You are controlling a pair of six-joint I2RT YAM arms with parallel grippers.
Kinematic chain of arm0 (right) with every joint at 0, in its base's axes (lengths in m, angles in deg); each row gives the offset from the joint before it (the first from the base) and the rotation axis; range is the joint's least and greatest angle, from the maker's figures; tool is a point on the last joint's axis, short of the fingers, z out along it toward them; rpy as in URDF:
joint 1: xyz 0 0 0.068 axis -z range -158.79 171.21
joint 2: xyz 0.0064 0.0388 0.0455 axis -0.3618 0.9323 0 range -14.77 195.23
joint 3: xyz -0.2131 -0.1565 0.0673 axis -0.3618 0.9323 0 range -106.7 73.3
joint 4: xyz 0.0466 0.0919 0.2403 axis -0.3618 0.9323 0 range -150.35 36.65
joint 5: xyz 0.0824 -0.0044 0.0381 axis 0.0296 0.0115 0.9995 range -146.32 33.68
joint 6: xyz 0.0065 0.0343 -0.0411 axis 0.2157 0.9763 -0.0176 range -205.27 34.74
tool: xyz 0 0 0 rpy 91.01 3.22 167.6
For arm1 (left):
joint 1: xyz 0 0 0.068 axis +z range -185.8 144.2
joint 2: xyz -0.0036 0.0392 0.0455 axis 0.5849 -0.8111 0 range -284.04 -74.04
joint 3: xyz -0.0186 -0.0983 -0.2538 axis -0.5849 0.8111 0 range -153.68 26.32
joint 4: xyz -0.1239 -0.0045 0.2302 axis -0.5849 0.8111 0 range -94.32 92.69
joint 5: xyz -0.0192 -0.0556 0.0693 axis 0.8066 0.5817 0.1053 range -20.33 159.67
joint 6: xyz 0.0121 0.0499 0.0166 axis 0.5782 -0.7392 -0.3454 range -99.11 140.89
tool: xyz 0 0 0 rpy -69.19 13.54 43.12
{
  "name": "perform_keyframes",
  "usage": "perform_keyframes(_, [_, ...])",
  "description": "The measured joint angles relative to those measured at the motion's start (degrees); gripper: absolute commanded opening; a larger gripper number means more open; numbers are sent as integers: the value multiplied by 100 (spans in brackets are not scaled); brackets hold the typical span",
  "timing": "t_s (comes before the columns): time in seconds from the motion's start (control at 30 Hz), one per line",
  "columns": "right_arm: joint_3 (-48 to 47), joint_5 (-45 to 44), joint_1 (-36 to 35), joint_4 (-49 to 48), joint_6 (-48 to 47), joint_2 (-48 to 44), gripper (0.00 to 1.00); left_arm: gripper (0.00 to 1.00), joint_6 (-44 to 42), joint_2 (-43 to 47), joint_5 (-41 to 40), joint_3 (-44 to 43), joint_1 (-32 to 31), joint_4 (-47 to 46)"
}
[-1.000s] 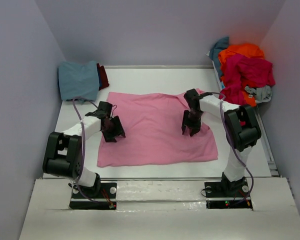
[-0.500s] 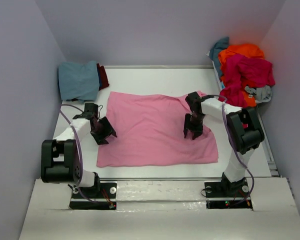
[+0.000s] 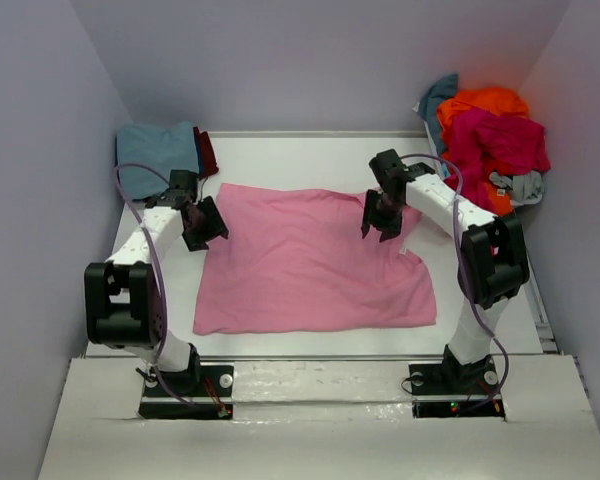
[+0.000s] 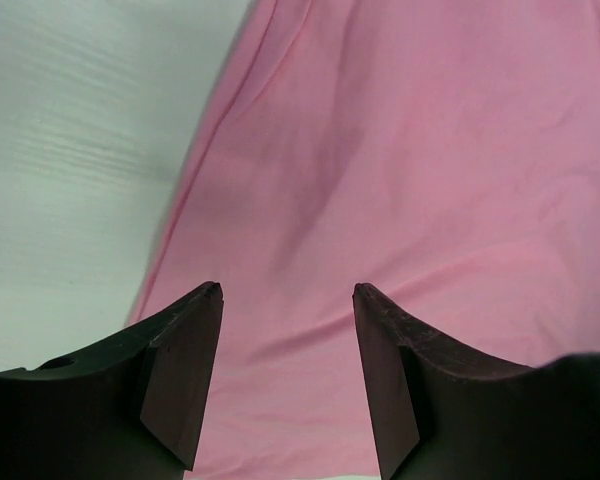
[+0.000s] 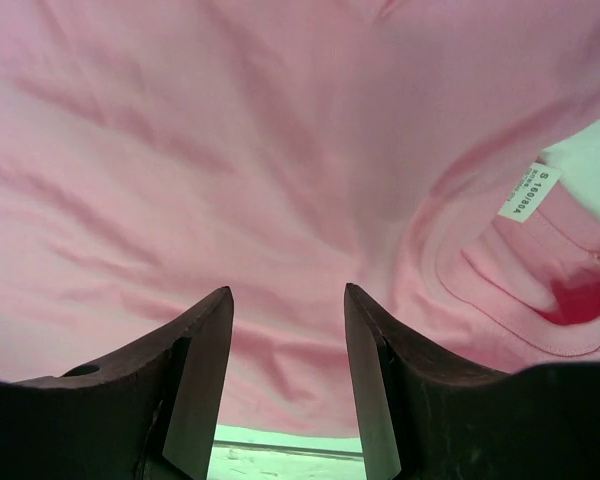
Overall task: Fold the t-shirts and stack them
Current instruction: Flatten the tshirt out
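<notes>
The pink t-shirt [image 3: 310,265] lies spread flat in the middle of the desk [image 3: 310,160]. The left jaws stand spread and empty over its far left edge. The right jaws, likewise spread and empty, hang beside the collar, perhaps just clear of the cloth.

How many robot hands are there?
2. The left hand hovers at the far left edge of the pink t-shirt. The right hand is above the shirt's far right part. Both are open and hold nothing.
</notes>
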Motion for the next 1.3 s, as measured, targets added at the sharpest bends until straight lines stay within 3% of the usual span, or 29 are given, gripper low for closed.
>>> perform_keyframes(0.4, [-157,-199,0,111,2,142,53,65,-310,-1515,-254,-754,-905,44])
perform_keyframes(0.67, [-46,249,0,-131,-2,516,51,65,-350,-1943,-20,-931,-964,-50])
perform_keyframes(0.87, [-98,509,7,-146,-44,1117,42,49,-260,-1947,205,-850,-951,-216])
perform_keyframes(0.93, [-98,533,2,-142,-50,1119,38,35,-210,-1941,223,-804,-944,-291])
perform_keyframes(1.03, [-98,533,2,-136,-55,1134,37,27,-153,-1915,181,-706,-933,-389])
perform_keyframes(1.3, [-120,562,2,-107,-92,1150,37,26,24,-1670,199,-267,-916,-721])
